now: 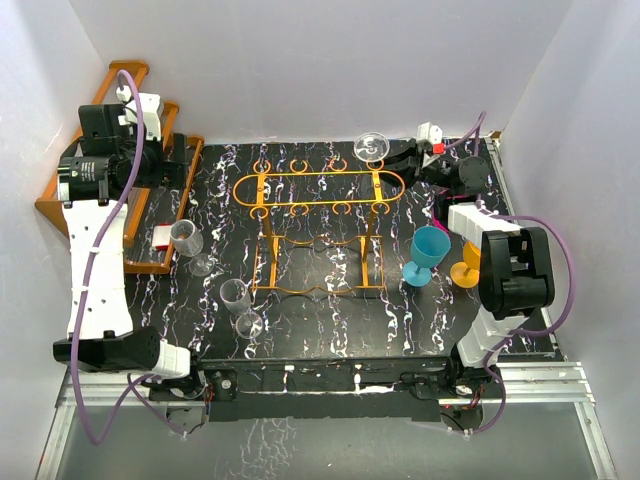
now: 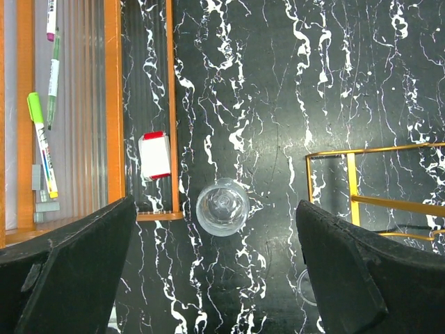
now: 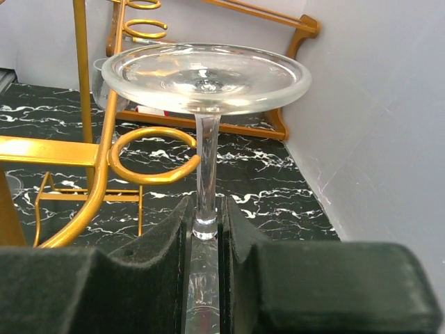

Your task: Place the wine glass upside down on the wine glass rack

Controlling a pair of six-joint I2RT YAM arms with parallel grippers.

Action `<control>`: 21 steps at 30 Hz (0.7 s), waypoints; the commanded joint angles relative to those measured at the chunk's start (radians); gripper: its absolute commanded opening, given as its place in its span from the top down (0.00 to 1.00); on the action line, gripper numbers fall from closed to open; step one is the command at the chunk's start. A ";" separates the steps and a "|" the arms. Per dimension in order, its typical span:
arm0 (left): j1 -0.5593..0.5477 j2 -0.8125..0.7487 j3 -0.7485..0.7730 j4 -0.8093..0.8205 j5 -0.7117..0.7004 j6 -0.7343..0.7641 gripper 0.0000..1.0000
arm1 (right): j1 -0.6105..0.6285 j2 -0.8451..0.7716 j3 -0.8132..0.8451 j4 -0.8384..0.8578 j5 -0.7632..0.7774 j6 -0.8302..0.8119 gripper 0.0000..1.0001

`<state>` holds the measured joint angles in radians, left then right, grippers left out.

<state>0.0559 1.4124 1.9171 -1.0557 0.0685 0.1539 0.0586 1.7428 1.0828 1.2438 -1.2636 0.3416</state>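
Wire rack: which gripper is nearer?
Right. The right gripper grips the glass stem beside a loop of the rack; the left gripper hangs open off its left end.

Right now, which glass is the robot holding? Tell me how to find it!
Look at the gold rack in the middle of the black table. At its far right end, the right claw pinches a clear glass by the stem. The other glasses stand on the table, but this one hangs upside down in the air, round foot on top.
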 commanded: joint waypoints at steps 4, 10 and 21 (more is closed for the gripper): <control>0.009 -0.032 -0.013 -0.015 0.019 0.009 0.03 | -0.034 -0.040 -0.034 0.159 0.052 0.008 0.92; 0.011 -0.037 -0.040 -0.011 0.012 0.010 0.03 | -0.043 -0.062 -0.052 0.166 0.040 0.012 0.92; 0.011 -0.030 -0.048 -0.016 0.044 0.013 0.03 | -0.042 -0.079 -0.082 0.196 0.024 0.017 0.92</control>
<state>0.0628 1.4101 1.8767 -1.0561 0.0795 0.1604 0.0147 1.7081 0.9981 1.3441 -1.2537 0.3515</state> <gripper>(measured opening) 0.970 0.177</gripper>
